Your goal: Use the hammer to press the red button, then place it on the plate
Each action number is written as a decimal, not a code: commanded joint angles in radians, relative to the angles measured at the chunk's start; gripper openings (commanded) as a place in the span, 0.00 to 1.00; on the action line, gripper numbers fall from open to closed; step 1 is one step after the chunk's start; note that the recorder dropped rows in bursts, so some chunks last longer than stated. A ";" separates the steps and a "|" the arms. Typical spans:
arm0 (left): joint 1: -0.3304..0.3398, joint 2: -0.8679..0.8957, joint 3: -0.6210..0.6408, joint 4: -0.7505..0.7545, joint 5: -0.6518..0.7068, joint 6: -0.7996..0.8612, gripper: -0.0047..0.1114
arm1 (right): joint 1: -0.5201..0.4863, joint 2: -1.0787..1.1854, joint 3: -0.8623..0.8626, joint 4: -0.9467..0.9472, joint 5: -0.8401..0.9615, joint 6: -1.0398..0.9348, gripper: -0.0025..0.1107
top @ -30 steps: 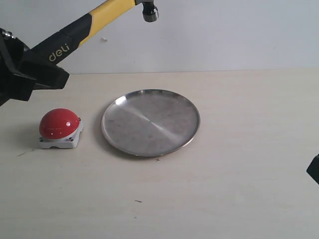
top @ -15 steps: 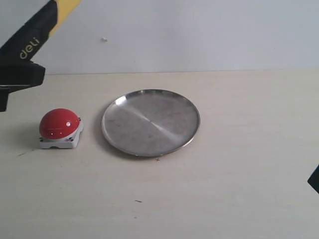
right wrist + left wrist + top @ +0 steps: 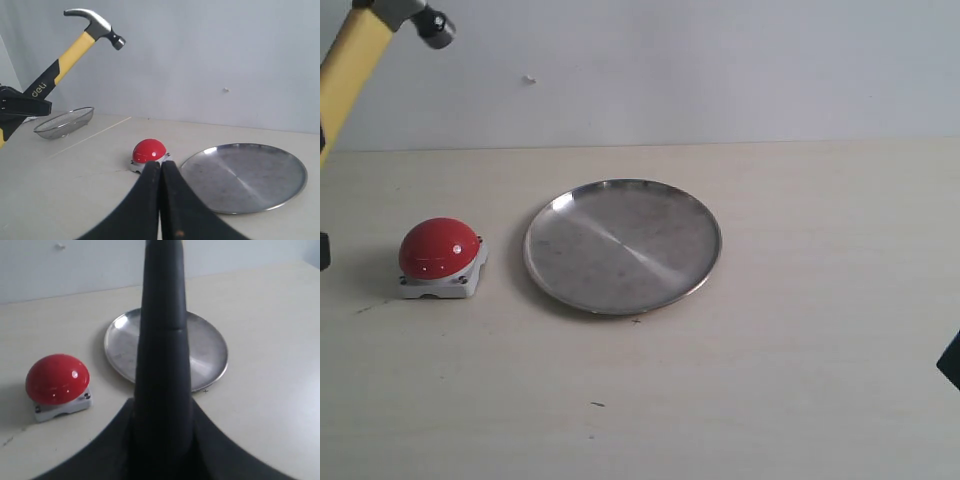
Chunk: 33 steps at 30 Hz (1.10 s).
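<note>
your hammer [image 3: 342, 72] hangs high in the air at the table's left end, well apart from the button [image 3: 440, 250]. it has a smooth yellow shaft, a black grip and a dull steel claw head. the button is a glossy red dome on a square pale-grey base. just beside it sits the plate [image 3: 622, 245], round, shallow, brushed silver, with a raised rim. the table [image 3: 800, 380] is pale wood grain.

half a second ago only the black grip and a bit of the shaft showed. now the shaft stands steeper and the head is back in view. button and plate haven't moved.

the left gripper [image 3: 27, 102] is clenched on the black grip, but the exterior view cuts it off. the right gripper [image 3: 160, 200] is pressed closed on nothing. the grip hides the plate's middle in the left wrist view.
</note>
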<state>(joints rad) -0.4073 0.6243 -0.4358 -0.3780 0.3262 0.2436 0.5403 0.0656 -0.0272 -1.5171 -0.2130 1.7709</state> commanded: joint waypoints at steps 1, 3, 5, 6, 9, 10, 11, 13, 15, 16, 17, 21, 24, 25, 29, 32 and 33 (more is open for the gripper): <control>0.056 -0.044 0.062 -0.014 -0.122 -0.106 0.04 | -0.005 -0.007 0.001 -0.006 -0.003 -0.009 0.02; 0.079 -0.055 0.110 -0.010 -0.137 -0.113 0.04 | -0.005 -0.007 0.001 -0.006 -0.003 -0.009 0.02; 0.094 -0.062 0.153 -0.002 -0.139 -0.113 0.04 | -0.005 -0.007 0.001 -0.006 -0.003 -0.009 0.02; 0.097 -0.063 0.169 -0.004 -0.146 -0.121 0.04 | -0.005 -0.007 0.001 -0.006 -0.003 -0.009 0.02; 0.098 -0.063 0.195 -0.004 -0.181 -0.128 0.04 | -0.005 -0.007 0.001 -0.006 -0.005 -0.009 0.02; 0.098 -0.063 0.193 -0.004 -0.181 -0.128 0.04 | -0.005 -0.007 0.001 -0.006 -0.005 -0.009 0.02; 0.098 -0.063 0.190 -0.004 -0.179 -0.128 0.04 | -0.005 -0.007 0.001 -0.006 -0.005 -0.009 0.02; 0.098 -0.063 0.188 -0.004 -0.179 -0.128 0.04 | -0.005 -0.007 0.001 -0.006 -0.005 -0.009 0.02; 0.098 -0.063 0.188 -0.004 -0.179 -0.128 0.04 | -0.005 -0.007 0.001 -0.006 -0.005 -0.009 0.02; 0.098 -0.063 0.188 -0.004 -0.179 -0.128 0.04 | -0.005 -0.007 0.001 -0.006 -0.005 -0.009 0.02; 0.098 -0.063 0.188 -0.006 -0.179 -0.128 0.04 | -0.005 -0.007 0.001 -0.006 -0.005 -0.009 0.02; 0.098 -0.063 0.185 -0.026 -0.176 -0.128 0.04 | -0.005 -0.007 0.001 -0.006 -0.005 -0.009 0.02; 0.098 -0.063 0.142 -0.026 -0.114 -0.128 0.04 | -0.005 -0.007 0.001 -0.006 -0.005 -0.009 0.02; 0.098 -0.063 0.127 -0.026 -0.095 -0.128 0.04 | -0.005 -0.007 0.001 -0.006 -0.005 -0.009 0.02; 0.098 -0.063 0.068 -0.016 -0.029 -0.117 0.04 | -0.005 -0.007 0.001 -0.006 -0.005 -0.009 0.02; 0.098 -0.063 0.053 0.043 -0.039 -0.145 0.04 | -0.005 -0.007 0.001 -0.006 -0.005 -0.009 0.02; 0.098 -0.063 0.052 0.090 -0.048 -0.191 0.04 | -0.005 -0.007 0.001 -0.006 -0.005 -0.009 0.02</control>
<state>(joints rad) -0.3099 0.5754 -0.3570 -0.3609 0.3593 0.1055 0.5403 0.0656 -0.0272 -1.5171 -0.2151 1.7709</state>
